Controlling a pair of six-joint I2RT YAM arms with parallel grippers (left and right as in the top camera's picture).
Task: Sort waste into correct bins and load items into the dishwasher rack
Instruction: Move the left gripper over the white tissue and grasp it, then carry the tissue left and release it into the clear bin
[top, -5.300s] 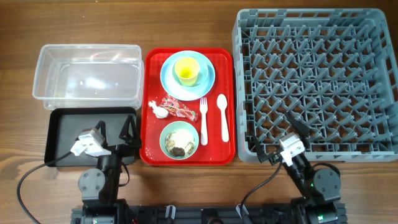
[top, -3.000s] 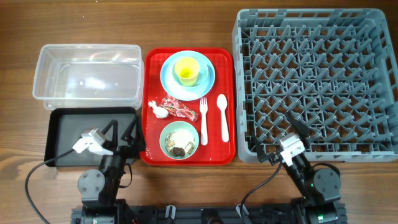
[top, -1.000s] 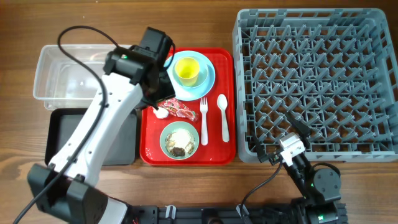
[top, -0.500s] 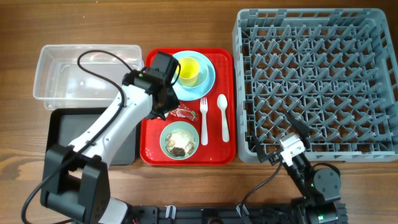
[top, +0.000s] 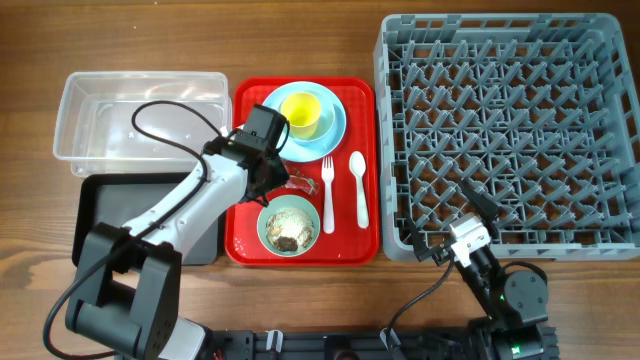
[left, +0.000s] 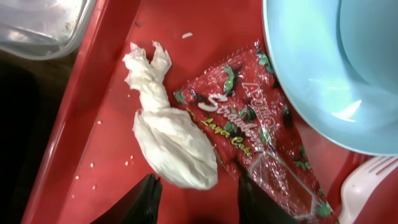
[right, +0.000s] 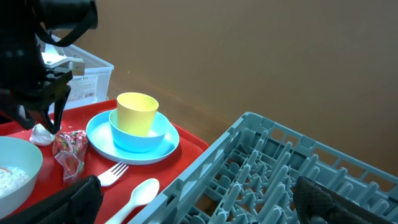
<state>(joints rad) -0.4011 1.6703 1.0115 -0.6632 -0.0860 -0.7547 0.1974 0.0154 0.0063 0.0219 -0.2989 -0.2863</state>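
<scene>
My left gripper (left: 196, 174) is low over the red tray, open, its fingers either side of the lower end of the crumpled white tissue (left: 171, 143). The right finger lies on the red snack wrapper (left: 249, 124) beside it. From overhead the left gripper (top: 268, 178) hides the tissue, and the wrapper (top: 299, 182) pokes out to its right. The yellow cup (top: 300, 112) stands in a blue bowl on the blue plate (top: 330, 130). The green bowl (top: 262, 232) holds food scraps (top: 288, 228). The fork (top: 327, 195) and spoon (top: 359, 190) lie side by side. My right gripper (right: 205, 208) is open and empty at the grey rack (top: 500, 28).
The red tray (top: 345, 240) carries all the items and waste. Left of it are the clear tub (top: 140, 78) at the back and the black tray (top: 110, 220) in front. The left arm's cable loops over the tub.
My left arm rose from beside the black tray, swung over the red tray and came down at the tissue, its jaws narrowing. The right arm has not moved.
</scene>
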